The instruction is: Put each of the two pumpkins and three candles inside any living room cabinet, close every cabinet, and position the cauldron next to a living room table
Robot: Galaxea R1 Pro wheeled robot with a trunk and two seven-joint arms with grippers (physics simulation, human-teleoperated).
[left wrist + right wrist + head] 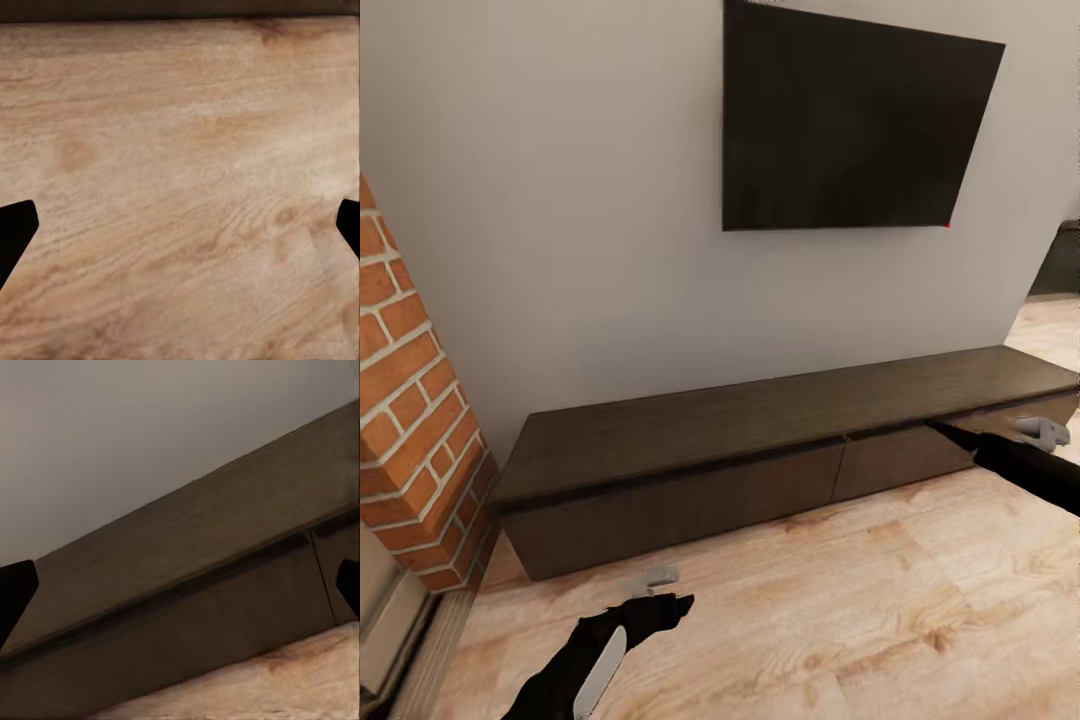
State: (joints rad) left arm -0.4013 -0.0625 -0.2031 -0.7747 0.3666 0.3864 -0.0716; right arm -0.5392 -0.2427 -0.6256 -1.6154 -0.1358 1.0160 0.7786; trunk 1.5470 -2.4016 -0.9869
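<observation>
A brick column (405, 400) stood at the left edge. At lower left the left gripper (657, 578) hung released over the wood floor (840, 620). The cabinet (760, 425) crossed mid-frame, fronts shut, under an unbranded television (850, 120). At right, the right gripper (1043, 432) was spread beside it.

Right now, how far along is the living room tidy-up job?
Done: the cabinet fronts look flush, though its far right end is partly hidden. In hand: nothing; the left gripper is open over bare floor, and the right gripper is open facing the cabinet. Left: judging by these views, the pumpkins, candles and cauldron remain to be handled.
</observation>
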